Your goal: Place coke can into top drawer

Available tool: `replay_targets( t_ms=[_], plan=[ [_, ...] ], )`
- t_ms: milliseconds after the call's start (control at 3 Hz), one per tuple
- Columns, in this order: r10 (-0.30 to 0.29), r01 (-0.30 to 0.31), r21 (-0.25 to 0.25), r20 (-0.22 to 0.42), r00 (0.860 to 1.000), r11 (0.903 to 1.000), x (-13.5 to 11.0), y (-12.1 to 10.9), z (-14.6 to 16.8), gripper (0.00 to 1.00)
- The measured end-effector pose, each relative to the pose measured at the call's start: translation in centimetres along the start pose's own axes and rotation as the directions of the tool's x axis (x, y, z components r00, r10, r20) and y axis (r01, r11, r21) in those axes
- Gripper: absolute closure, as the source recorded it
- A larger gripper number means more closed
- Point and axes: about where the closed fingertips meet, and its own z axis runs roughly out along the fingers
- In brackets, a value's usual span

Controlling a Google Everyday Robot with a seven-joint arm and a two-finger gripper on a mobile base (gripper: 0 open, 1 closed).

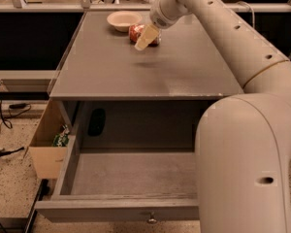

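Open pincer at coke can [134, 33] just above worktop [111, 72], beside bowl [123, 19]. Top drawer [136, 174] open below, ready for the drop.

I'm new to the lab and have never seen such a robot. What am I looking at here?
The big white shape is a robot's arm, seen by one camera looking down at a grey cabinet. Its hand is at the far end of the cabinet top, right at a red soda can beside a cream bowl. It is open and not gripping the can. Below, the top drawer is pulled open, and a cardboard box stands at its left in the picture.
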Motion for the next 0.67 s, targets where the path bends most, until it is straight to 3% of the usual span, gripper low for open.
replay_targets(
  t_ms=[667],
  plan=[
    [0.009, -0.009, 0.028, -0.009, 1.0, 0.9996, 0.75, -1.31, 1.71, 0.0]
  ],
)
